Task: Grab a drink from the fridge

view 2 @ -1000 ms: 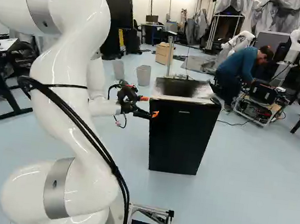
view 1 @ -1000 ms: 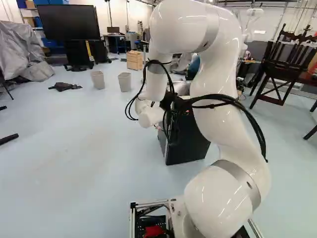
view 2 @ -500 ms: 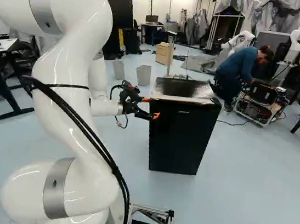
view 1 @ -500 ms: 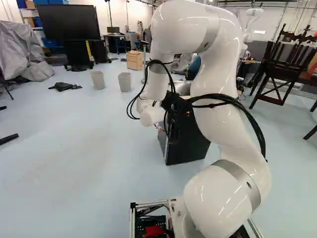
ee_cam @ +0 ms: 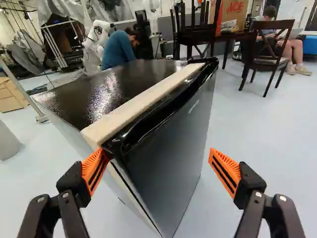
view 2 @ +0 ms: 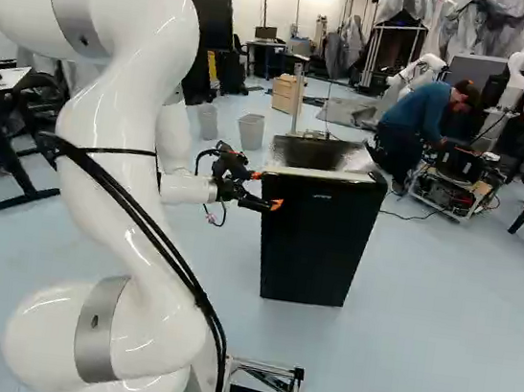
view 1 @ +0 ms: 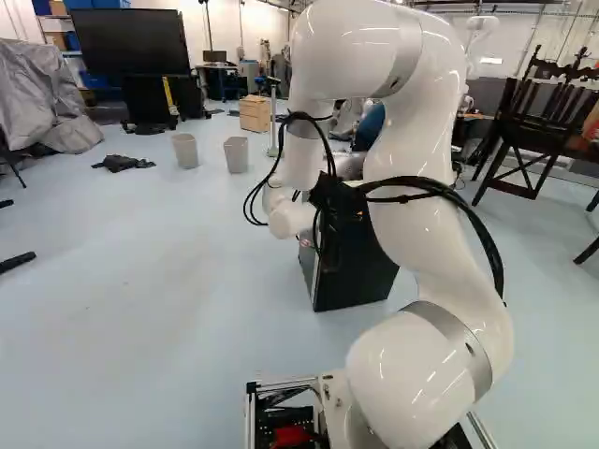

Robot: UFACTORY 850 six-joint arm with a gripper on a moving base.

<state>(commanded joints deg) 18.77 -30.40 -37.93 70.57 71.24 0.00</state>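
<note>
Black, box-shaped fridge stands upright ahead of the white arm, right of centre in the right base view; glossy top, pale strip along its front edge. Black two-fingered gripper spread wide, gripping nothing; one orange pad at the door's upper corner, contact unconfirmed. Pale blue floor extends either side.

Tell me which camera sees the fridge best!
The right base view: the fridge shows nearly its whole front. The wrist view shows its shiny top closer; in the left base view, the arm hides much.
</note>
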